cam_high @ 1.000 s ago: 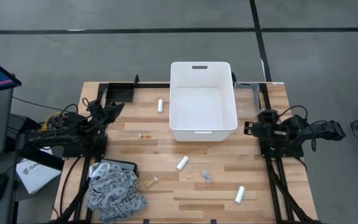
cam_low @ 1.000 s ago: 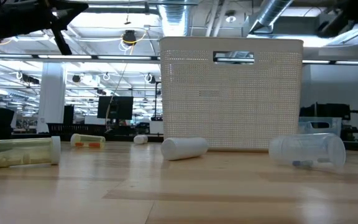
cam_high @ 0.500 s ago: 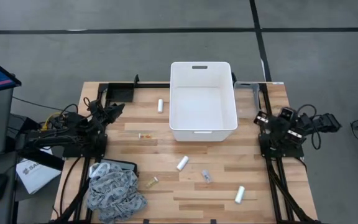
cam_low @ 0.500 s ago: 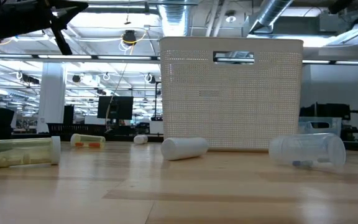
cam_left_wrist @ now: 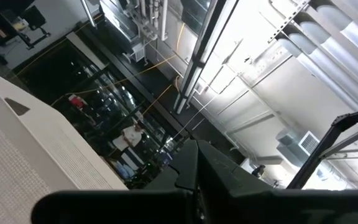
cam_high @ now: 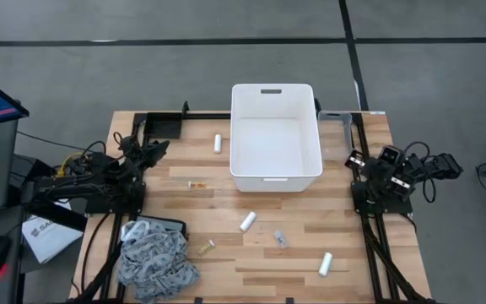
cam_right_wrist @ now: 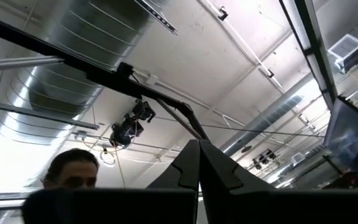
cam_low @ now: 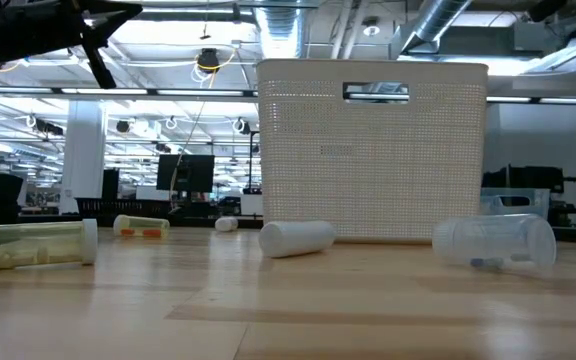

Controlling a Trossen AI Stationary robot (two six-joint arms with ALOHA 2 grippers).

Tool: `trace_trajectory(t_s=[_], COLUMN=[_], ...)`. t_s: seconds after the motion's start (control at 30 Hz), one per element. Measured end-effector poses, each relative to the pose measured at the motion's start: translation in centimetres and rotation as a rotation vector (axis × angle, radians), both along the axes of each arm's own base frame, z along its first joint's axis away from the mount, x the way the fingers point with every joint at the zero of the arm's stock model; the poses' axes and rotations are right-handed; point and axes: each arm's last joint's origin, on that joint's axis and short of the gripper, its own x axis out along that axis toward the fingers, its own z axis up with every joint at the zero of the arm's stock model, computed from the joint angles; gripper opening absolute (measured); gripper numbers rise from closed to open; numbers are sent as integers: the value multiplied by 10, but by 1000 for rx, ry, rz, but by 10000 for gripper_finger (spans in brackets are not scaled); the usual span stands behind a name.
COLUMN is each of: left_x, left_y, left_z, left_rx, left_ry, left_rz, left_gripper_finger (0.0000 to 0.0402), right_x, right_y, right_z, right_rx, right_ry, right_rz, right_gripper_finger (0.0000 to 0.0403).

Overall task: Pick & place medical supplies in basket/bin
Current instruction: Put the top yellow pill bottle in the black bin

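You're sitting at the start here: the left gripper [cam_high: 160,145] is parked by the worktop's [cam_high: 201,203] left edge and the right gripper [cam_high: 350,158] by the right edge, both with jaws clenched on nothing and tilted up off the work. The tub [cam_high: 275,172] is standing empty at the back centre. Gauze rolls are lying at [cam_high: 247,221], [cam_high: 325,264] and [cam_high: 218,143], a vial [cam_high: 281,240] between the front two, the grey bandage [cam_high: 153,261] heaped front left. I'd be releasing the left jaws first, dropping straight over the nearest roll, pinching across its width.
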Motion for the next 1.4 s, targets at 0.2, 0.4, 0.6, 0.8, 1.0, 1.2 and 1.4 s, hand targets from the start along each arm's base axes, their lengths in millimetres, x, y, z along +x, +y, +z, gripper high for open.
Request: trace_trajectory(t_s=[0.2,0.4,0.6,0.8,1.0,1.2,1.4], left_x=[0,0,1,-3,-4,28,61], left_y=[-1,-1,-3,-3,-4,2,3], left_z=[0,0,1,18,83,119,98], left_rx=[1,2,37,106,363,475,430], left_ry=[-3,-3,1,-42,-23,667,1329], left_rz=[-30,-31,-88,-51,130,77,-256], left_gripper_finger=[0,2,41,126,184,217,238], right_x=[1,1,1,-1,-9,-13,-16], right_y=[-2,-4,-5,-5,-9,-11,-11], right_z=[0,0,0,2,26,58,95], right_rx=[46,48,65,91,107,69,12], right_ry=[14,16,22,1,-47,58,114], right_rz=[-39,-63,-73,-53,-135,-195,-240], right_gripper_finger=[0,0,0,22,85,173,239])
